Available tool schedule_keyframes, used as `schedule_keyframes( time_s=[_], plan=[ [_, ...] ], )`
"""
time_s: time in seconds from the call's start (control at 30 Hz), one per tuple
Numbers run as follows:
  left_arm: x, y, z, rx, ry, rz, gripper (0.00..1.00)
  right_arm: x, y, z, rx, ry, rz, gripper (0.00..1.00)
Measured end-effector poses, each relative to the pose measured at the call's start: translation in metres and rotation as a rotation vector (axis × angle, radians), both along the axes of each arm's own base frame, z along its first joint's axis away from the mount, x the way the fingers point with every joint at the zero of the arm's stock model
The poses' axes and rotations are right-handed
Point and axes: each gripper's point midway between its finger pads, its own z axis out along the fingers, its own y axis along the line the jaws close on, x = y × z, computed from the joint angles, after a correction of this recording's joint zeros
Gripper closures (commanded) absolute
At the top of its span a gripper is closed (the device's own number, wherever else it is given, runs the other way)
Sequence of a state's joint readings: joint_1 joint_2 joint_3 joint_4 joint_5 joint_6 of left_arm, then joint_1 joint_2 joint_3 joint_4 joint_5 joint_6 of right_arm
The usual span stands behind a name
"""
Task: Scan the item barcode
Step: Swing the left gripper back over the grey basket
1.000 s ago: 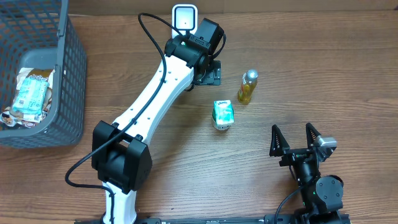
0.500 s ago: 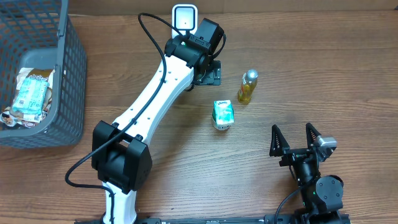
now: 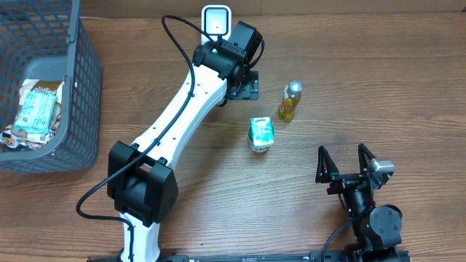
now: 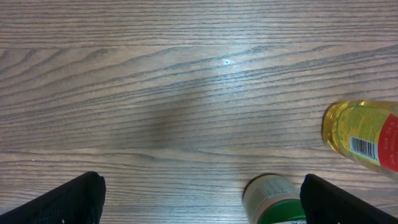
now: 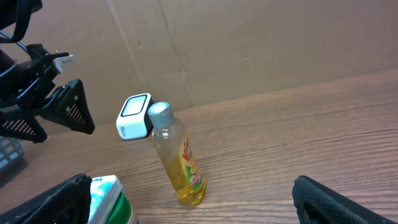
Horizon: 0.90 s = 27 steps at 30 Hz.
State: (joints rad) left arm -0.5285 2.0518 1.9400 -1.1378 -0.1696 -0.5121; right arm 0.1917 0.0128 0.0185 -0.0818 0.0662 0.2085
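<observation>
Plainly, nothing is gripped yet; this looks like the approach before the pick. The left gripper (image 3: 247, 84) hangs just beside the barcode scanner (image 3: 215, 20), on its near side, jaws spread apart and empty. The yellow drink bottle (image 3: 290, 101) stands upright near the scanner, to its right, its barcode label (image 4: 364, 147) facing the left wrist camera. A green-and-white carton (image 3: 261, 134), possibly tissues, sits farther from the scanner. The right gripper (image 3: 341, 154) rests well apart from the scanner, jaws wide, holding nothing. Next, a gripper should close on the bottle and turn its barcode toward the scanner.
</observation>
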Motion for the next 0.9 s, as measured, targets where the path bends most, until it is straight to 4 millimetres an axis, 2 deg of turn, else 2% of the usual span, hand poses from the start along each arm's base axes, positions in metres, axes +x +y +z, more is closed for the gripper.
schedule_keyframes(
  time_s=[0.23,0.4,0.6,0.7,0.77,0.9],
  plan=[
    [0.0,0.0,0.0,0.0,-0.001,0.0,0.0,0.0,0.0,0.0,0.0,0.0,-0.001,0.0],
    [0.007,-0.004,0.003,-0.017,-0.031,0.0,0.01,0.0,0.0,0.0,0.0,0.0,-0.001,0.0],
    [-0.001,-0.002,0.0,-0.01,0.004,-0.004,0.0,0.0,0.0,0.0,0.0,0.0,0.0,0.0],
    [-0.002,0.0,0.005,0.002,0.007,-0.016,0.0,0.0,0.0,0.0,0.001,-0.001,-0.001,0.0],
    [-0.001,0.006,0.018,0.011,0.007,-0.031,0.0,0.0,0.0,0.0,0.001,0.0,0.0,0.0],
    [0.012,0.027,0.087,0.036,-0.105,-0.046,0.01,0.0,0.0,0.0,0.0,0.0,0.0,0.0]
  ],
)
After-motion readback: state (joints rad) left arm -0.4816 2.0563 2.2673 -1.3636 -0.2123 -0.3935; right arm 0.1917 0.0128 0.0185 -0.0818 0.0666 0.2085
